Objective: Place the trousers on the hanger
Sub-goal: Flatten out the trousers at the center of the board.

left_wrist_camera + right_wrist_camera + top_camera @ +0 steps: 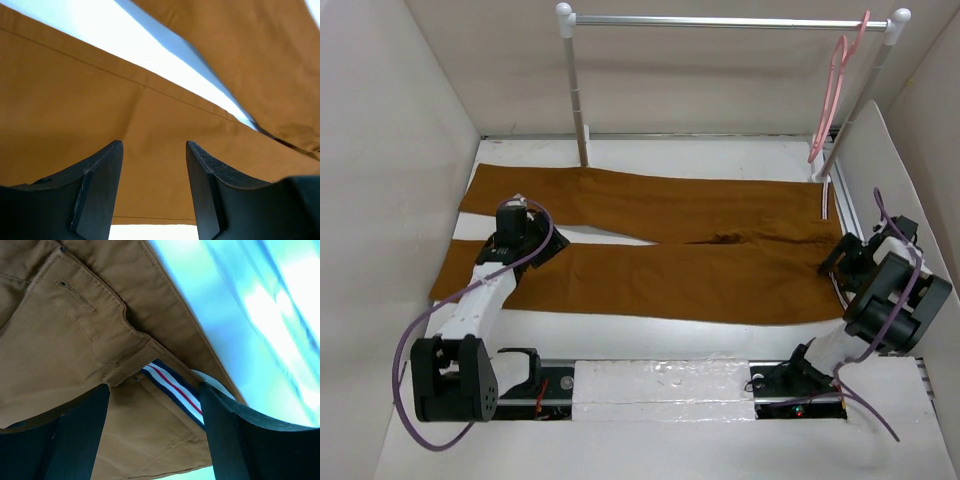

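The rust-brown trousers (660, 245) lie flat across the white table, legs to the left, waistband to the right. My left gripper (523, 243) is open just above the near leg (75, 115), close to the gap between the legs. My right gripper (845, 262) is open over the waistband end, where the striped trim (172, 387) shows between its fingers. The pink hanger (835, 90) hangs on the metal rail at the far right, away from both grippers.
A silver rail (730, 20) on two white posts stands at the back of the table. White walls enclose the left, back and right sides. A metal track (660, 385) holding the arm bases runs along the near edge.
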Action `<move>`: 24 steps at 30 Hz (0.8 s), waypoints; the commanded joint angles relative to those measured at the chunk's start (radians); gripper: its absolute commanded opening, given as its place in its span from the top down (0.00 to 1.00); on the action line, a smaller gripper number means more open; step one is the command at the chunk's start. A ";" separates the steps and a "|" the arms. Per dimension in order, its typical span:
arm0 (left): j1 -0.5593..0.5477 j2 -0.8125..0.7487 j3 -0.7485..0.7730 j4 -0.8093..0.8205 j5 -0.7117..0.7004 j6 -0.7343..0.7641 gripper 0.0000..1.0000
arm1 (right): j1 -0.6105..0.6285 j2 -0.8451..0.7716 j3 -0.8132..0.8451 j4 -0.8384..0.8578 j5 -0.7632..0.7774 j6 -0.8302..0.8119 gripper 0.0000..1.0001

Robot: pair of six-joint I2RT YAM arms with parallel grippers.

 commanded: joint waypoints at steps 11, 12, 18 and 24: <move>-0.077 0.062 0.111 0.098 0.039 -0.123 0.50 | -0.005 -0.324 0.127 -0.070 -0.010 0.041 0.20; -0.120 0.064 0.128 0.097 0.018 -0.126 0.51 | -0.005 -0.435 0.039 -0.078 0.057 0.074 0.21; -0.203 0.024 0.093 0.091 -0.001 -0.146 0.52 | -0.060 -0.553 -0.158 -0.219 0.249 0.095 0.25; -0.203 -0.083 0.044 0.040 -0.042 -0.118 0.53 | -0.082 -0.484 -0.177 -0.236 0.231 0.216 0.25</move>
